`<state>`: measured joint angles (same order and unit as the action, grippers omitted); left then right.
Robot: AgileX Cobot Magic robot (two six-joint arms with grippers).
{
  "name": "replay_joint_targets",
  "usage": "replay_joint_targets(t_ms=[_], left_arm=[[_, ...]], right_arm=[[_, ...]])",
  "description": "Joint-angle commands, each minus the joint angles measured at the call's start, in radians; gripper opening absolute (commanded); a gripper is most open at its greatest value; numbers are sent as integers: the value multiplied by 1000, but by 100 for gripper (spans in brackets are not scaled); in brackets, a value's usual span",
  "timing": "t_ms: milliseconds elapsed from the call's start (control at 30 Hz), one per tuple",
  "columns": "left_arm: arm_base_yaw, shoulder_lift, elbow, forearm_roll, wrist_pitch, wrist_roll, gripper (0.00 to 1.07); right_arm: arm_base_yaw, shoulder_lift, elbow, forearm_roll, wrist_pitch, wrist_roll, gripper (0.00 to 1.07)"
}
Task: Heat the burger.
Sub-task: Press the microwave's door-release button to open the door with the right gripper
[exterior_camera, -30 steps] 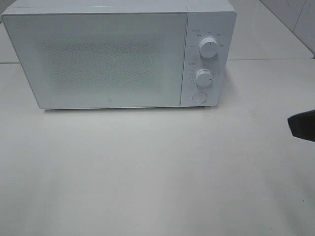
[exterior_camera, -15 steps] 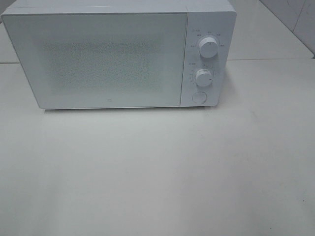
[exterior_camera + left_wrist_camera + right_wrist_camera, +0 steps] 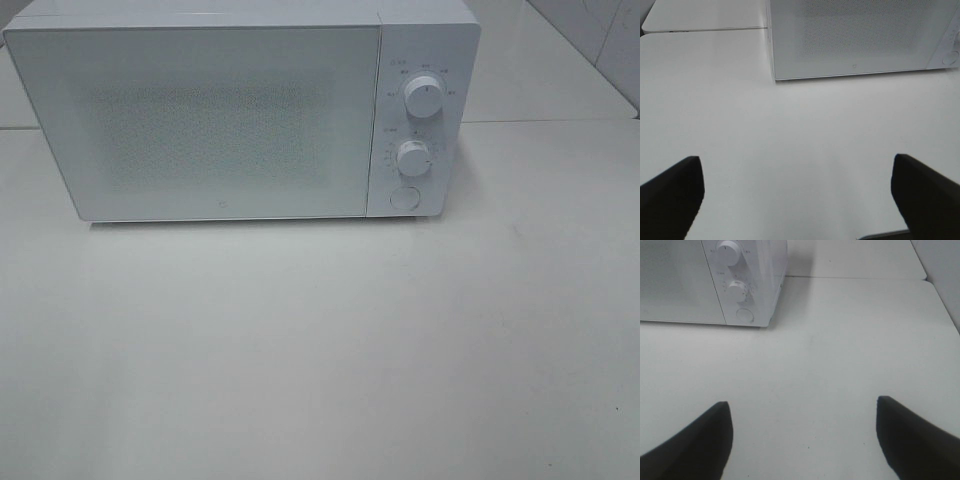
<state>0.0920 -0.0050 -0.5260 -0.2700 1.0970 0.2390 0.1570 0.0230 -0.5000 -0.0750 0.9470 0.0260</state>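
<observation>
1. Table (image 3: pixel 320 350): a white, flat surface that fills most of the high view. Both of my wrist cameras look down on bare parts of it.

2. Microwave (image 3: pixel 220 120): a white unit standing on the far part of the table, with its front facing the high camera.

3. Door (image 3: pixel 200 130): shut flush with the casing. Its panel is frosted with a fine dot pattern, and nothing can be seen through it.

4. Burger: I cannot tell its location. None of my three views shows it.

5. Control panel (image 3: pixel 420 110): a vertical strip just right of the door.

6. Left gripper (image 3: pixel 794 161): jaws spread wide, nothing between them. It hangs above the table in front of the door's left end, well apart from the microwave.

7. Right gripper (image 3: pixel 802 402): jaws likewise spread wide and holding nothing. It hangs above the table in front of the control panel end, well apart from it.

8. Upper knob (image 3: pixel 424 97): round, white, near the top of the panel.

9. Lower knob (image 3: pixel 412 157): slightly smaller, directly beneath.

10. Round button (image 3: pixel 403 197): at the bottom of the panel.
</observation>
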Motion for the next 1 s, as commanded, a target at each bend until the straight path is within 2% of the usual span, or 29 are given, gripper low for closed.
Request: replay_joint_targets(t_ms=[33,833,1000], left_arm=[[2,-19,2,-3,-11,-6,94],[2,-19,2,-3,-11,-6,94],[2,-19,2,-3,-11,-6,94]], right_arm=[[-15,-52,6,2,13,8,76],[-15,-52,1,3,6,15,76],[-15,-2,-24,3,-98,23,76]])
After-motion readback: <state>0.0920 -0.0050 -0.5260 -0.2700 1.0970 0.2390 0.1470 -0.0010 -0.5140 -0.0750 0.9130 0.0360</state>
